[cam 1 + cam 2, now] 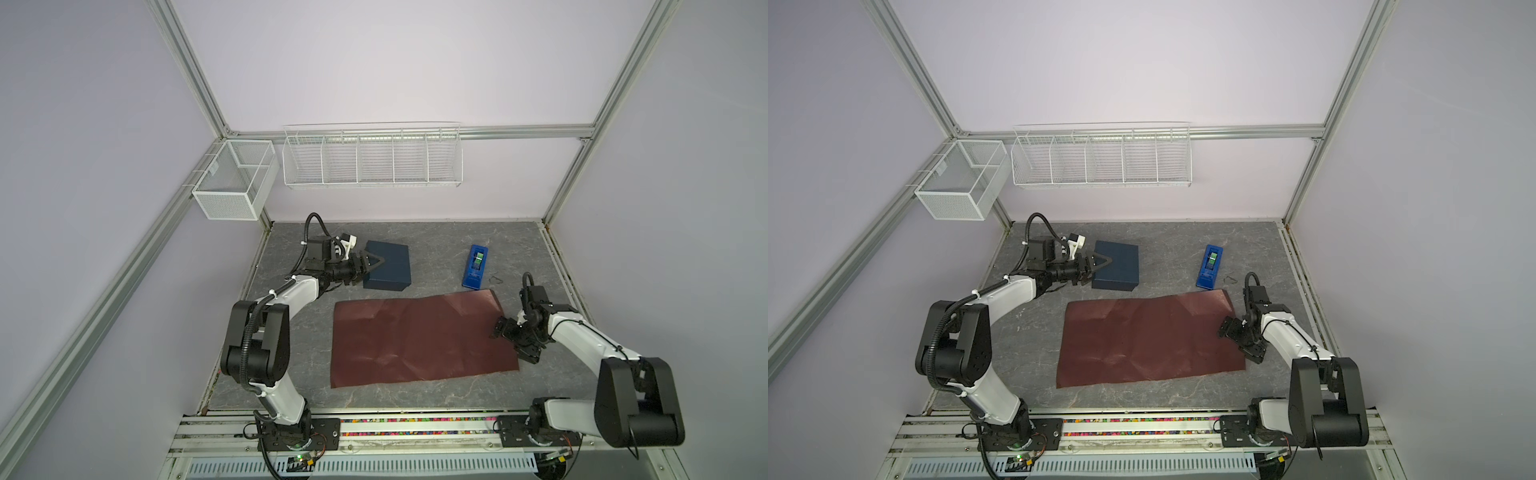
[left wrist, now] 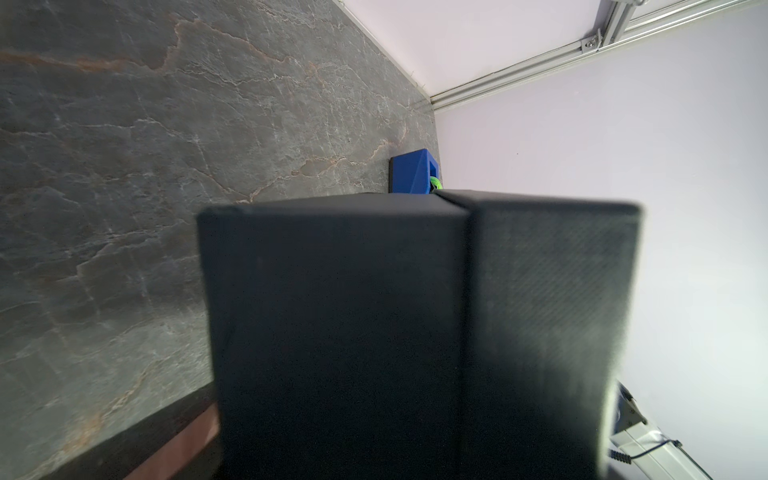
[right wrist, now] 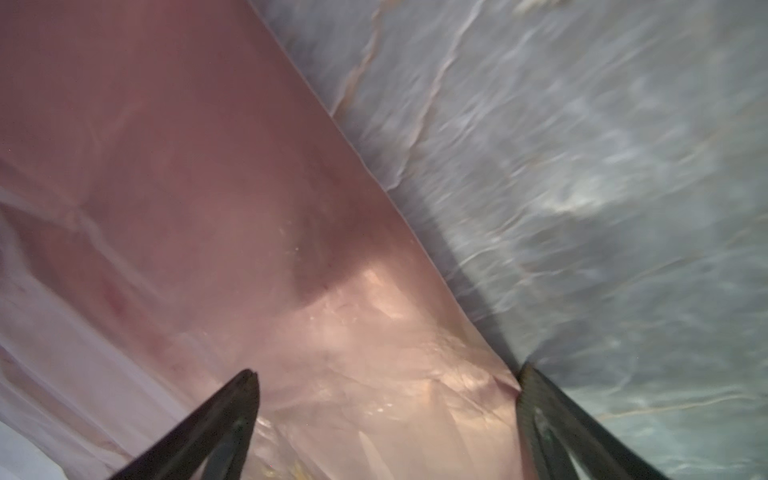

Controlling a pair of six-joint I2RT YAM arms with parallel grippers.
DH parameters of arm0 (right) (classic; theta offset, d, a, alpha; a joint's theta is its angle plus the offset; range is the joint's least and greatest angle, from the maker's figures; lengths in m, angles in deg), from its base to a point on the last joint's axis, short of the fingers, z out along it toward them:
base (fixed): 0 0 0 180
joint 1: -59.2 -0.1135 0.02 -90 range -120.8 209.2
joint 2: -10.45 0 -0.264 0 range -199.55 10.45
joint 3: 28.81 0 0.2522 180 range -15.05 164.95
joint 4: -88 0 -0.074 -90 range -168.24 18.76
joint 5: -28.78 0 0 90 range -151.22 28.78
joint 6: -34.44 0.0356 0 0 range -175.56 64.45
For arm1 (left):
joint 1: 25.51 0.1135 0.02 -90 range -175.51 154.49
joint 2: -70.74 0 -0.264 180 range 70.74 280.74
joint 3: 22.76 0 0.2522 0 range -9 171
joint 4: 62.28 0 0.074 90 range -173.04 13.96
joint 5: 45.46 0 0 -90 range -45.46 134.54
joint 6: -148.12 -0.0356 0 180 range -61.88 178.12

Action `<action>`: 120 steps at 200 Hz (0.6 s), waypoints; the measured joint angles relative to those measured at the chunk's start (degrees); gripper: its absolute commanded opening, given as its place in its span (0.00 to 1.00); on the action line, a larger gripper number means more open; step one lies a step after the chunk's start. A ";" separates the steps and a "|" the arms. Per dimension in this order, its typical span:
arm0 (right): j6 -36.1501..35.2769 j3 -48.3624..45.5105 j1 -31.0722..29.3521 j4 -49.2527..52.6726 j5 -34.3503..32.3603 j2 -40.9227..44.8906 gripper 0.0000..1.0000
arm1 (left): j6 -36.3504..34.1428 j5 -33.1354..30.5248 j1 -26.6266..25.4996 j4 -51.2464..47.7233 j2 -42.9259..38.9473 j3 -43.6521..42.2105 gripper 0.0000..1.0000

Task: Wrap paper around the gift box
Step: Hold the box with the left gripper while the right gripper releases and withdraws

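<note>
Left jaws: around gift box [image 1: 392, 266] 9 o'clock edge, grip unclear | right jaws: released, at paper [image 1: 415, 340] 3 o'clock edge | progress: box not yet on paper, all wrapping left.

gift box [image 1: 392, 266] behind paper [image 1: 415, 336] on table [image 1: 415, 399], tape dispenser [image 1: 475, 266] right of box

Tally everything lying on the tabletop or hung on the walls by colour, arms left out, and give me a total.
Navy: 1, gift box
Bright blue: 1, tape dispenser
Red-maroon: 1, paper
White: 2, mesh basket and wire rack
Dark: 1, small loop, too small to identify
Total: 6
</note>
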 measured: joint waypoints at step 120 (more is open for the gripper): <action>12.24 5.20 -18.01 2.25 -4.68 1.84 0.97 | -0.68 -2.60 -1.77 -2.27 -6.45 -7.74 0.65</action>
